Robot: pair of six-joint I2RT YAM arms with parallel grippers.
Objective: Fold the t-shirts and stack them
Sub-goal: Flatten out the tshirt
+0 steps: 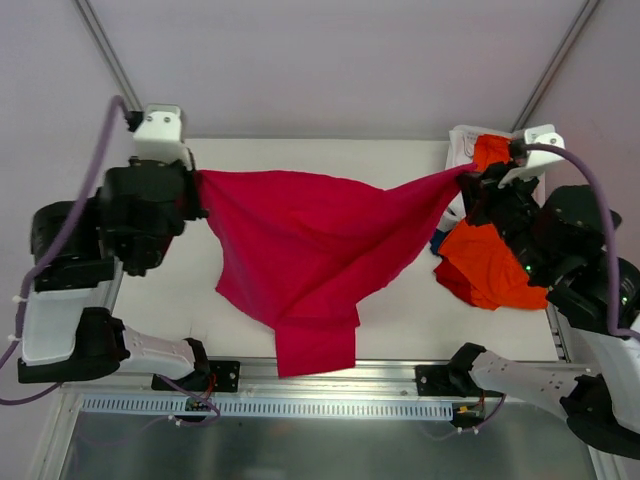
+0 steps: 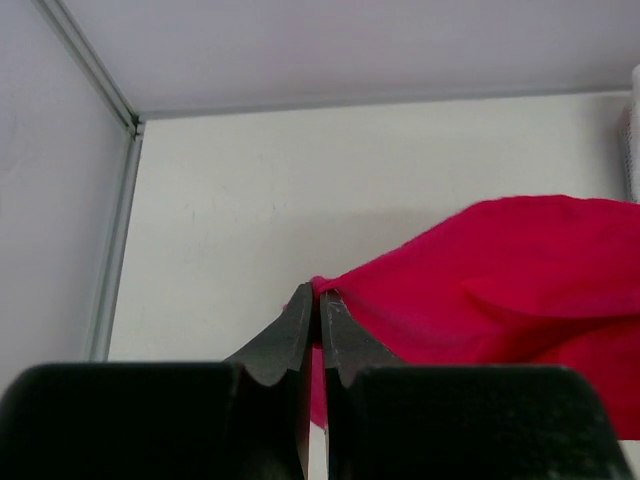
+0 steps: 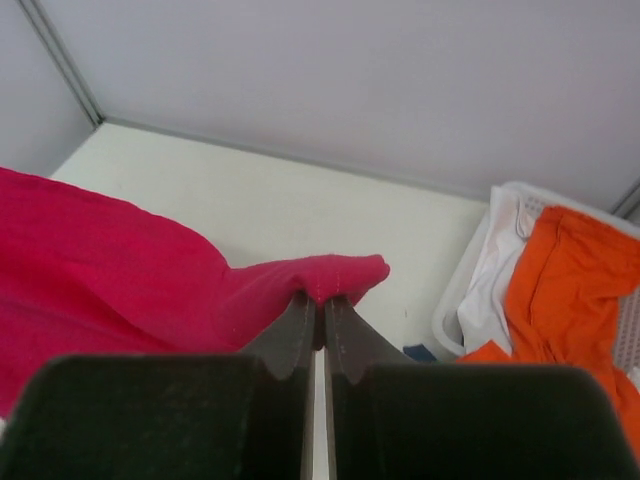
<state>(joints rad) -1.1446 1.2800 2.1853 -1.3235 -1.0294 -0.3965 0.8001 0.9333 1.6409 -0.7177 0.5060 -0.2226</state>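
Cloth sat pinched in my left claw (image 2: 318,298), both jaws closed tight on an edge of the crimson shirt (image 1: 300,250). My right claw (image 3: 320,298) was clamped the same way on the opposite edge, with a small bunched fold poking out just past its tips. Between the two claws the shirt hung stretched across the table (image 1: 400,320), raised at both held ends and sagging in the middle. Its lower part drooped towards the near side, and a squarish flap hung lowest, reaching the table's near edge in the overhead view. From my left wrist the red cloth ran off to the right above the pale tabletop. From my right wrist it spread away to the left.

Further out, on the right side of the table, the orange shirt (image 1: 490,265) lay crumpled, well apart from my left claw and just beside my right arm. Part of it lay in a white basket (image 3: 455,300) at the far right corner, next to some white cloth (image 3: 497,265). A small bit of something blue (image 1: 440,240) showed beside the orange shirt, but I could not tell what it was.
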